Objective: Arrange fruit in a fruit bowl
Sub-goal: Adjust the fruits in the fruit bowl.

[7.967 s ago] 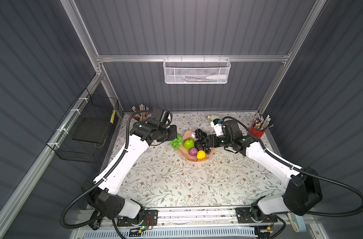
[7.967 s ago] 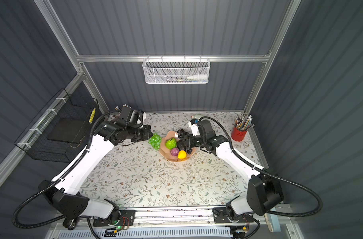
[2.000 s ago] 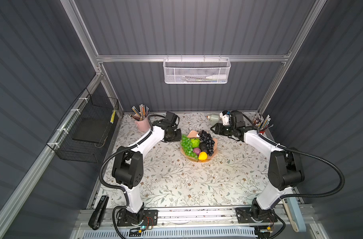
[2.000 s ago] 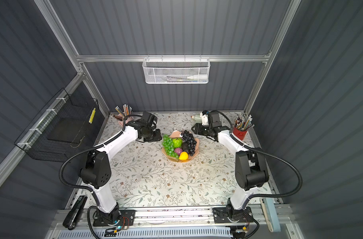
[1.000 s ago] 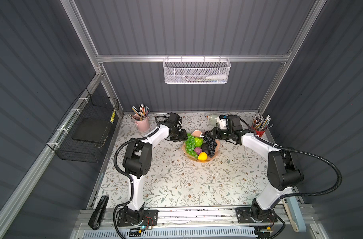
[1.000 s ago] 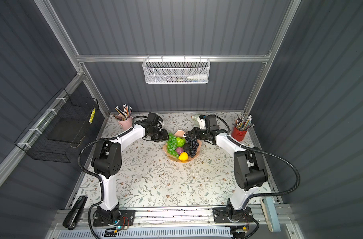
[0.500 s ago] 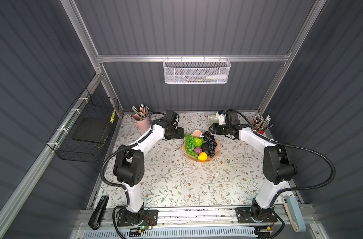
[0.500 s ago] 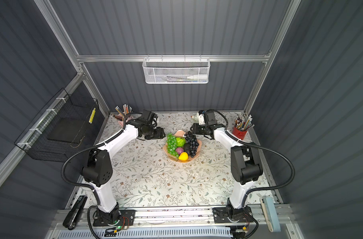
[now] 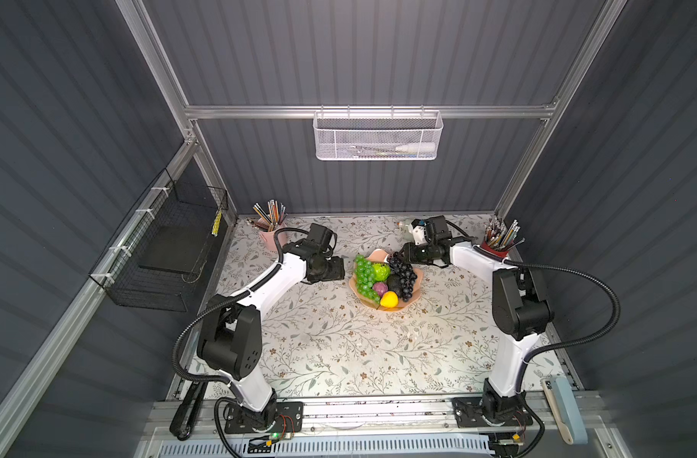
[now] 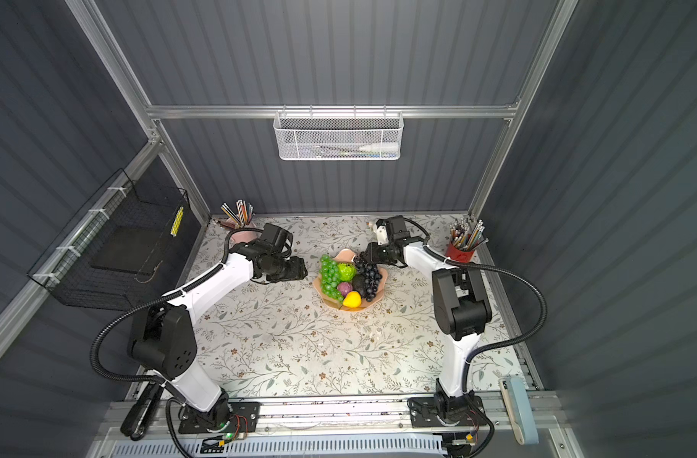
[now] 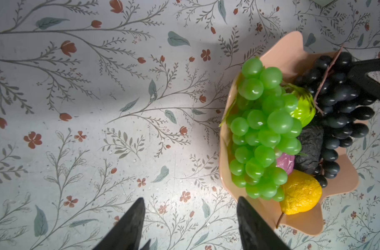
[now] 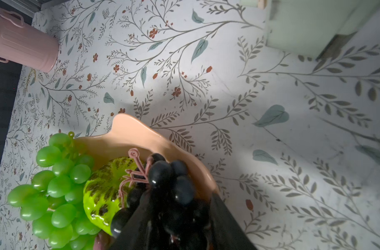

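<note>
Fruit is all in now: green grape bunch (image 11: 264, 129), dark grape bunch (image 11: 340, 112), bumpy lime-green fruit (image 12: 106, 188), avocado (image 11: 310, 147), small purple fruit (image 11: 285, 163) & yellow fruit (image 11: 301, 192) all sit in the pink fruit bowl (image 11: 290, 49). A few secs ago the green grapes were just outside the bowl, by the left arm's tip. Now they lie inside, along the side nearest that arm, piled on the other fruit. So the putting-in part looks done, I think, & only tidying is left.

The bowl stands on the worktop (image 9: 338, 337), btw the two arms.

The left fingers (image 11: 130, 225) were right up at the green grapes a sec ago. Now they've backed off. They're wide apart w/ nothing btw them, over bare worktop just beside the bowl & not touching it.

The right fingers (image 12: 223, 220) were pulled back half a sec ago & have come in again. They sit one on each side of the stem end of the dark grape bunch, by the bowl's rim. It's black on black there, so I can't tell if they pinch the bunch or only sit round it. My guess: that arm wants to nudge the dark grapes so they lie better.
</note>
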### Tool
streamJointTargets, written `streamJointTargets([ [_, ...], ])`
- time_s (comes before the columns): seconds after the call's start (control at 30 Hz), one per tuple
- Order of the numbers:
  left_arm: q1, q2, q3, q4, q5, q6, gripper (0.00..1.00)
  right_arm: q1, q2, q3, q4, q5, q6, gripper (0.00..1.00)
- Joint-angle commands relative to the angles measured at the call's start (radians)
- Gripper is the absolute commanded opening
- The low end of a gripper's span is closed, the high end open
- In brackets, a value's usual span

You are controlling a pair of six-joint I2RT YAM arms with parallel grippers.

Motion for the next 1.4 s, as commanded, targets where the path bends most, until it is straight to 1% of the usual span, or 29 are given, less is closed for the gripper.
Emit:
streamJointTargets([
  [0.0, 0.004, -0.05, -0.031, 0.01, -0.014, -0.019, 0.68, 0.027, -0.001, 0.013, -0.033, -0.019, -0.013, 0.44],
  [0.2, 0.004, -0.077, -0.068, 0.02, -0.017, -0.027, 0.69, 0.04, 0.007, 0.016, -0.048, -0.006, -0.019, 0.45],
  [0.3, 0.004, -0.091, -0.071, 0.013, -0.03, -0.032, 0.69, 0.04, -0.013, 0.023, -0.06, 0.007, -0.023, 0.45],
  [0.37, 0.004, -0.101, -0.064, 0.003, -0.042, -0.033, 0.72, 0.039, -0.04, 0.032, -0.069, 0.009, -0.029, 0.45],
  [0.4, 0.004, -0.106, -0.059, -0.002, -0.047, -0.035, 0.73, 0.039, -0.055, 0.039, -0.08, 0.041, -0.033, 0.46],
  [0.47, 0.006, -0.114, -0.049, -0.012, -0.054, -0.04, 0.75, 0.04, -0.086, 0.055, -0.102, 0.043, -0.04, 0.47],
  [0.53, 0.007, -0.127, -0.042, -0.017, -0.068, -0.049, 0.79, 0.039, -0.128, 0.063, -0.117, 0.048, -0.044, 0.47],
  [0.63, 0.013, -0.144, -0.034, -0.032, -0.085, -0.058, 0.82, 0.04, -0.197, 0.057, -0.117, 0.059, -0.047, 0.48],
  [0.7, 0.015, -0.151, -0.028, -0.046, -0.096, -0.063, 0.86, 0.04, -0.24, 0.052, -0.15, 0.067, -0.049, 0.48],
  [0.77, 0.017, -0.158, -0.029, -0.054, -0.098, -0.064, 0.87, 0.04, -0.282, 0.039, -0.156, 0.078, -0.049, 0.49],
  [0.9, 0.02, -0.183, -0.056, -0.045, -0.102, -0.077, 0.91, 0.04, -0.368, -0.006, -0.162, 0.085, -0.024, 0.5],
  [1.03, 0.025, -0.208, -0.087, -0.03, -0.156, -0.082, 1.0, 0.04, -0.48, -0.095, -0.139, 0.067, 0.026, 0.53],
  [1.1, 0.028, -0.223, -0.107, -0.005, -0.189, -0.064, 1.0, 0.04, -0.541, -0.161, -0.127, 0.09, 0.034, 0.56],
  [1.17, 0.033, -0.237, -0.137, 0.045, -0.219, -0.021, 1.0, 0.037, -0.594, -0.214, -0.128, 0.126, 0.023, 0.6],
  [1.2, 0.037, -0.243, -0.157, 0.082, -0.233, 0.008, 1.0, 0.034, -0.619, -0.233, -0.128, 0.148, 0.016, 0.66],
  [1.23, 0.039, -0.253, -0.18, 0.127, -0.25, 0.041, 1.0, 0.031, -0.643, -0.243, -0.136, 0.181, 0.01, 0.79],
  [1.27, 0.04, -0.262, -0.207, 0.177, -0.265, 0.066, 1.0, 0.028, -0.662, -0.248, -0.142, 0.209, 0.0, 0.99],
  [1.33, 0.055, -0.296, -0.287, 0.321, -0.282, 0.13, 1.0, 0.019, -0.715, -0.255, -0.14, 0.29, -0.032, 0.99],
  [1.37, 0.058, -0.31, -0.322, 0.384, -0.31, 0.161, 1.0, 0.015, -0.74, -0.263, -0.129, 0.324, -0.05, 0.99],
])
